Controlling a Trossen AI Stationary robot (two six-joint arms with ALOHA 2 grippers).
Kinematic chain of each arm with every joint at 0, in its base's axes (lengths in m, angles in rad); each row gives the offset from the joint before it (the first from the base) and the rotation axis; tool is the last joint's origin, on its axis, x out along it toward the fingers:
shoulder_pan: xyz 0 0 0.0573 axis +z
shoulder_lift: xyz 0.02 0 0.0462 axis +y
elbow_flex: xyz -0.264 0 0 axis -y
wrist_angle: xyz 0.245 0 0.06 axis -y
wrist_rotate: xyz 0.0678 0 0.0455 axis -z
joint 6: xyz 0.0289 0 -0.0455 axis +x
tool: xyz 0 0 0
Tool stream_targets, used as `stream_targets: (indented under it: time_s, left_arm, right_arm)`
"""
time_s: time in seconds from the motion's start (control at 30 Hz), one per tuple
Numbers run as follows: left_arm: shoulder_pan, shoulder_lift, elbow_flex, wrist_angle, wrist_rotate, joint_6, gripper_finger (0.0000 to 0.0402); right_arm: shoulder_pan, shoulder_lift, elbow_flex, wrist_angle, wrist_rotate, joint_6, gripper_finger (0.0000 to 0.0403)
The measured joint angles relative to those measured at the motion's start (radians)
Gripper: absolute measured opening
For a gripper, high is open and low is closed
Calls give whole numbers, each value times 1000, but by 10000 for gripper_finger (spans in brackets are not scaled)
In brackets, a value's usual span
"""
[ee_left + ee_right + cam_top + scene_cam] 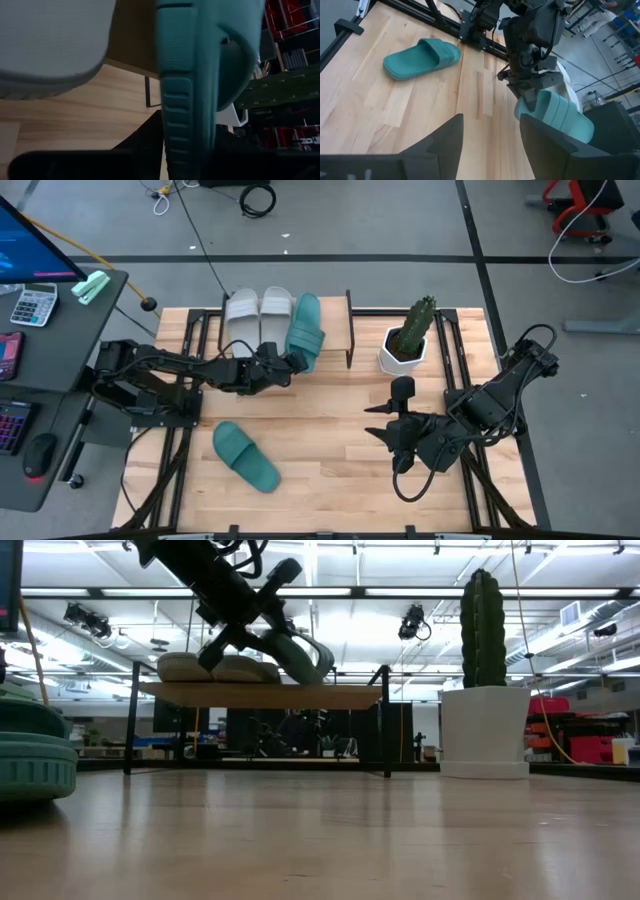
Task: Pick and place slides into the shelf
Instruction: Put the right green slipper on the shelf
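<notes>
Left gripper [290,363] pinches teal slide [305,332] by its toe end over shelf [335,315]; light, bendy rubber; right gripper [385,432] gapes empty

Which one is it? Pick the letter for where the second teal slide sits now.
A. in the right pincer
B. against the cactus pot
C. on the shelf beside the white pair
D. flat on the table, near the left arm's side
D: the second teal slide lies flat on the table, apart from the shelf, while the left pincer holds the other teal slide at the shelf.

No readable text, labels, brands, numbers or signs anywhere
</notes>
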Motion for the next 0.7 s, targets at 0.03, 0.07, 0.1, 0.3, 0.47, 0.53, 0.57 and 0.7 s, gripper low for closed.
stream_targets:
  time_s: [0.03,0.07,0.1,0.3,0.47,0.53,0.57,0.7]
  left_arm:
    - [0,0,0,2,1,1,101]
    - [0,0,0,5,1,1,107]
    - [0,0,0,10,1,1,112]
    - [1,0,0,102,7,50,131]
    - [12,0,0,125,10,55,134]
    - [13,0,0,123,15,57,131]
    - [13,0,0,122,14,57,130]
    - [13,1,0,96,15,55,124]
  right_arm:
    - [0,0,0,0,0,0,201]
    - [0,0,0,1,0,0,201]
    - [0,0,0,2,-1,-1,201]
    - [0,0,0,5,0,-1,201]
    - [0,0,0,5,0,-1,201]
    - [0,0,0,5,-1,-1,201]
    - [0,0,0,5,-1,-1,201]
    - [0,0,0,5,-1,-1,201]
